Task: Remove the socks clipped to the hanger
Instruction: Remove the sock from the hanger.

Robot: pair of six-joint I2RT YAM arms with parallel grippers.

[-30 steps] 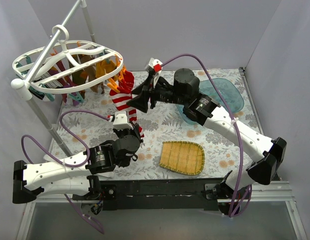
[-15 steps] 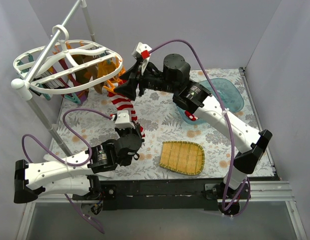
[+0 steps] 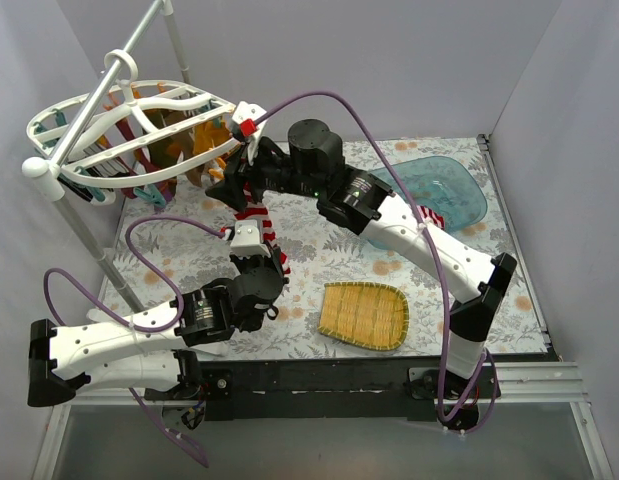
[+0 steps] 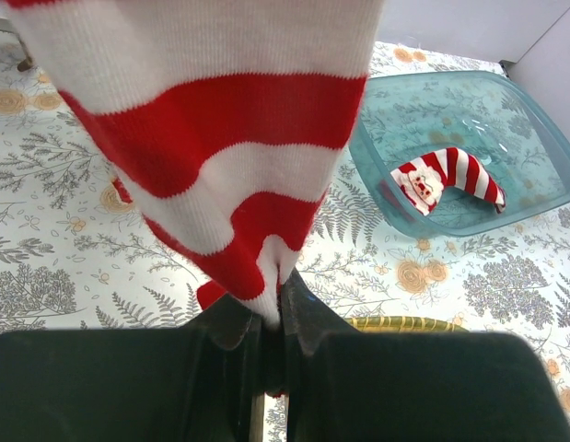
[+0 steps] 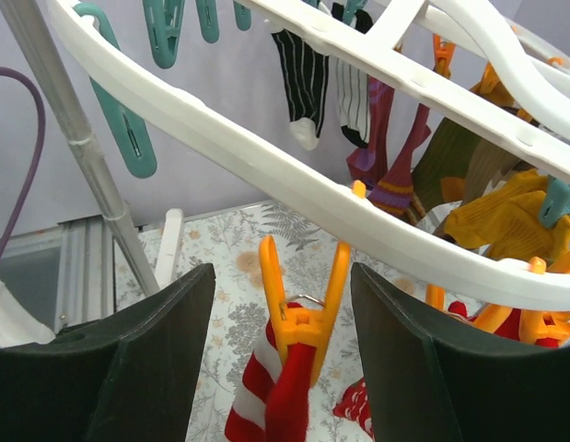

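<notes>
Task early in progress. One striped sock (image 4: 441, 177) is seen deposited in the teal bin (image 4: 369, 158). A red-and-white sock (image 4: 220, 138), pinched by the closed left gripper (image 4: 271, 318), is held by an orange clip (image 5: 299, 318) framed between the parted fingers of the right gripper (image 5: 280, 276). Many socks (image 5: 303, 69) are left on the hanger (image 5: 266, 161).

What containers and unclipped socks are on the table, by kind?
Teal basin: 1
Woven tray: 1
Striped sock, lying in the basin: 1
Total: 3
</notes>
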